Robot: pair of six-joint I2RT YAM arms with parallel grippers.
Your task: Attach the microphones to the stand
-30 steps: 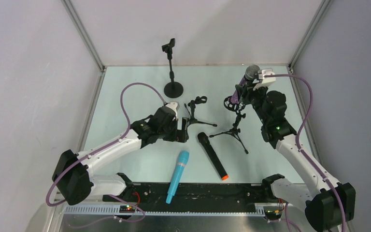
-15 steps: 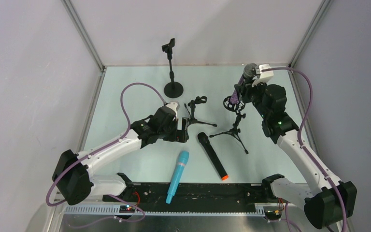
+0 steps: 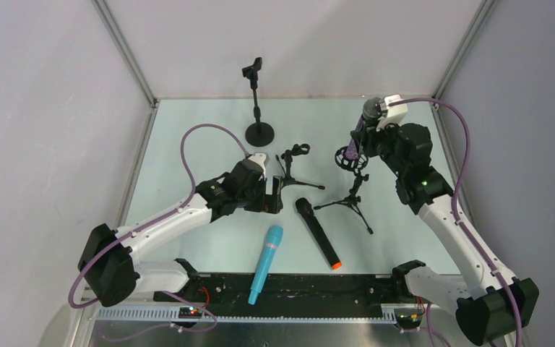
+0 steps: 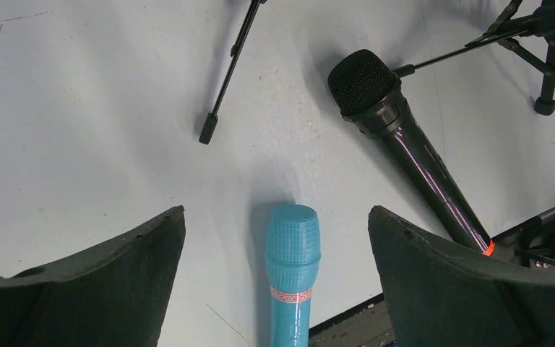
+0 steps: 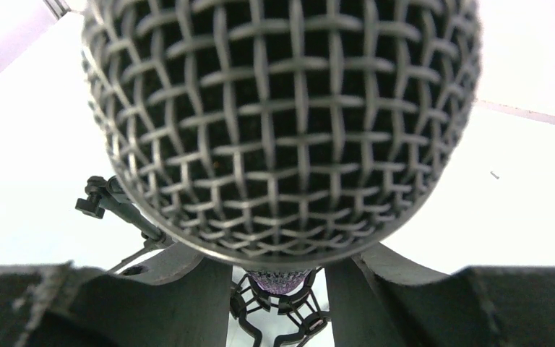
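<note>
Tripod legs (image 4: 225, 76) stand either side of the black microphone (image 4: 412, 144).

The purple microphone (image 5: 282, 123), mesh head looming, seems pinched in the claw (image 5: 278, 282).

No legible text, brand or number anywhere. Only an orange-red printed band (image 4: 290, 295) around the cyan-blue microphone (image 4: 291, 246), lower centre of the left wrist view, with marks too small and blurred to read.
</note>
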